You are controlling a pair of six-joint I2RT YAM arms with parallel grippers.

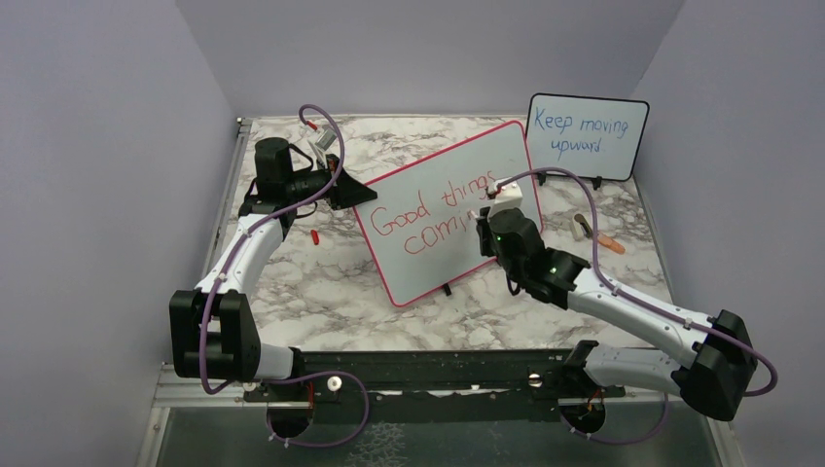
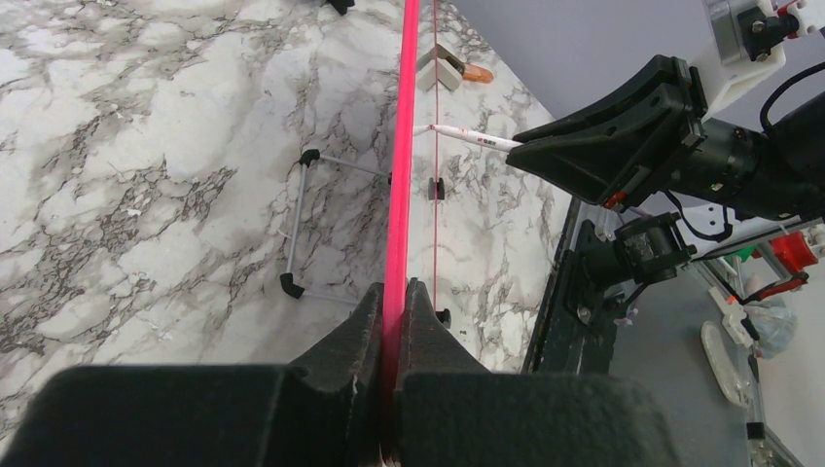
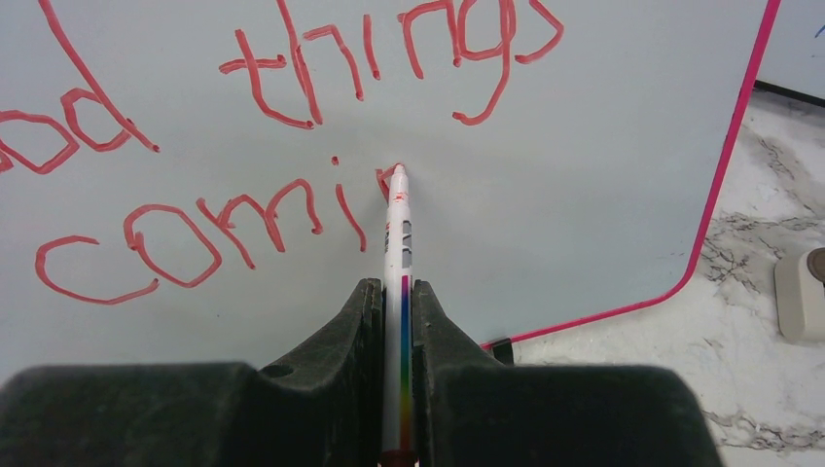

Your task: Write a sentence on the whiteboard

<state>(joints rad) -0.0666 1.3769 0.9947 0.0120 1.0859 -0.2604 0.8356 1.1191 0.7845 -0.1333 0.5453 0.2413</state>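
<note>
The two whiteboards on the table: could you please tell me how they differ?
The red-framed whiteboard is larger; the black-framed board is smaller. The red-framed whiteboard carries red writing; the black-framed board, blue writing. The left gripper clamps the red-framed whiteboard's edge; nothing touches the black-framed board. Both are white with rounded corners.

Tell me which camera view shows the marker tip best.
Right wrist view: the marker, clamped in the right gripper, has its tip on the whiteboard at the end of the unfinished red sentence. The left wrist view shows the marker small and side-on. In the top external view the right arm covers it.
</note>
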